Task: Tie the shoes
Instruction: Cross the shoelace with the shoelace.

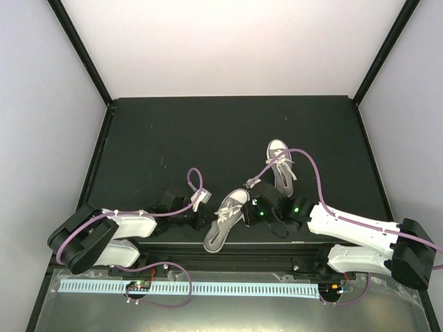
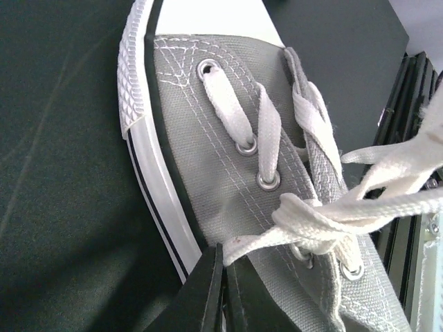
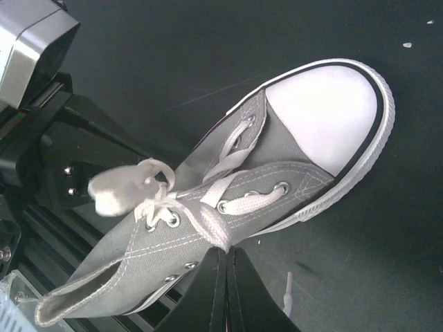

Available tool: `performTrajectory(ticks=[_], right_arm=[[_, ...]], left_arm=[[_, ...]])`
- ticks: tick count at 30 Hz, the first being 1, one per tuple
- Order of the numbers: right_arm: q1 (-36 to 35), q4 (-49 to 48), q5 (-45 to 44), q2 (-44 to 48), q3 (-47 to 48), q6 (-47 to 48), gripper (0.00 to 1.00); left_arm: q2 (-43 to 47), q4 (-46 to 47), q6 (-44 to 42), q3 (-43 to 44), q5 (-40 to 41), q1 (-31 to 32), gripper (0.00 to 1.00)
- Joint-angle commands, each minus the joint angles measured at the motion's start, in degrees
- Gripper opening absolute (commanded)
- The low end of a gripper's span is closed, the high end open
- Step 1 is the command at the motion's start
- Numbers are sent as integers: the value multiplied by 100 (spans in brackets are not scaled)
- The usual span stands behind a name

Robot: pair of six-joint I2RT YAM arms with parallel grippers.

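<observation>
shoes: near shoe is lying on the bench between the two hands, heel at the near edge, toe pointing away; far shoe is sitting further back, beside the right arm.
left hand: fingers are pressing together, clamping a loose strand that is running from the lace tangle.
right hand: fingers are pressing flat together, pinching a crossing strand at the near shoe's side.
</observation>
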State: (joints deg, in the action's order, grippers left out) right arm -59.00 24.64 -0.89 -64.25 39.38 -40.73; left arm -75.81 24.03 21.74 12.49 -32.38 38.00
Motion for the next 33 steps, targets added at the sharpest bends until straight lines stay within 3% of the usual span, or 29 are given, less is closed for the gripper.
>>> performTrajectory(ticks=[1, 8, 20, 22, 27, 33], right_arm=[[38, -82, 3, -22, -53, -49, 2], [38, 42, -75, 103, -95, -93, 2], [45, 10, -78, 182, -173, -109, 2], [49, -34, -63, 174, -220, -114, 2], [68, -427, 219, -113, -438, -213, 3], [112, -1010, 537, -690, -743, -431, 2]], left_arm=[[197, 29, 124, 109, 121, 41, 1], [1102, -1546, 1070, 112, 1482, -29, 2], [1501, -3377, 1488, 163, 1767, -431, 2], [1487, -3351, 1444, 155, 1649, -460, 2], [1244, -2457, 1241, 48, 452, -446, 19], [439, -1996, 1091, 230, -106, -32, 20]])
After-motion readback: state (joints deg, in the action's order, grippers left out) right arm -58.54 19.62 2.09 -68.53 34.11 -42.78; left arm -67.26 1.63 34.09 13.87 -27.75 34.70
